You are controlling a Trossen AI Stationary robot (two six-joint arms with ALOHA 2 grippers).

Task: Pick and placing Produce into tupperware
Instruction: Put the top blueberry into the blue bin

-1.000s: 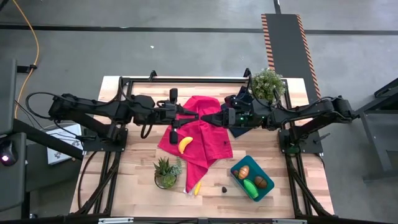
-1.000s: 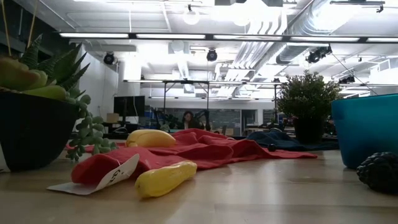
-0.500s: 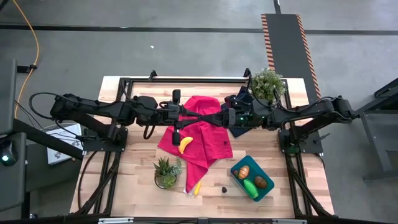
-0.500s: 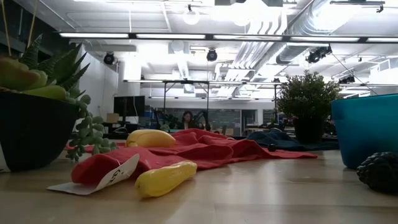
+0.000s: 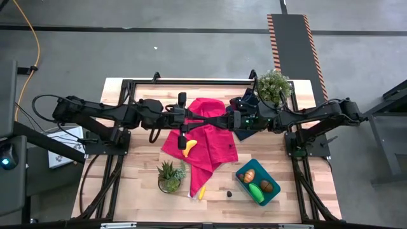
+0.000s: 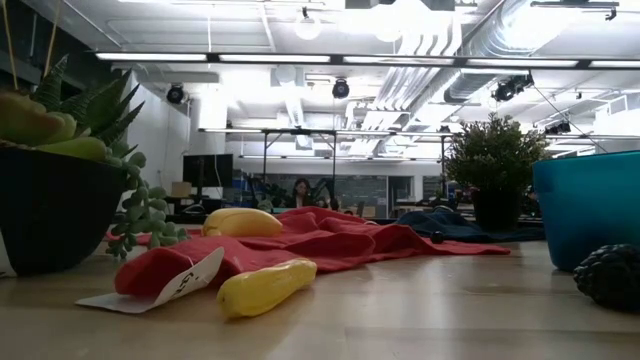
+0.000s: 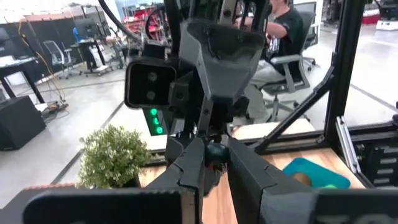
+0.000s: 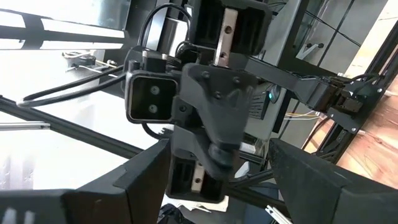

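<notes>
A: Start big. What sits on the wooden table (image 5: 146,184)?

B: A red cloth (image 5: 213,137) is spread across the middle. The teal tupperware (image 5: 245,168) stands toward the front on the right arm's side, already holding an orange piece (image 5: 248,177), a green piece (image 5: 255,191) and a brown piece (image 5: 266,186). A succulent pot (image 5: 169,175) stands near the front on the left arm's side, and a leafy plant (image 5: 273,86) at the back on the right.

A: And the arms?

B: Both reach in level from the sides and meet nose to nose above the cloth. The left gripper (image 5: 202,119) has its fingers nearly pressed together with nothing between them; the right gripper (image 5: 217,120) has its fingers spread wide, also empty.

A: What produce remains outside the tub?

B: One banana on the cloth (image 5: 189,147), a straight, blunt yellow piece by the cloth's front edge (image 5: 201,192), and a small dark piece (image 5: 229,192) on bare wood just beside the tub.

A: Which matters for the coming reach?

B: I judge the banana on the cloth. It lies below the left arm's forward end, toward the table's front from its fingertips, with its long axis running roughly front to back, slightly curved. The left arm is nearer, but its fingers would need to part first; the right gripper stands ready-spread yet a little farther off
</notes>
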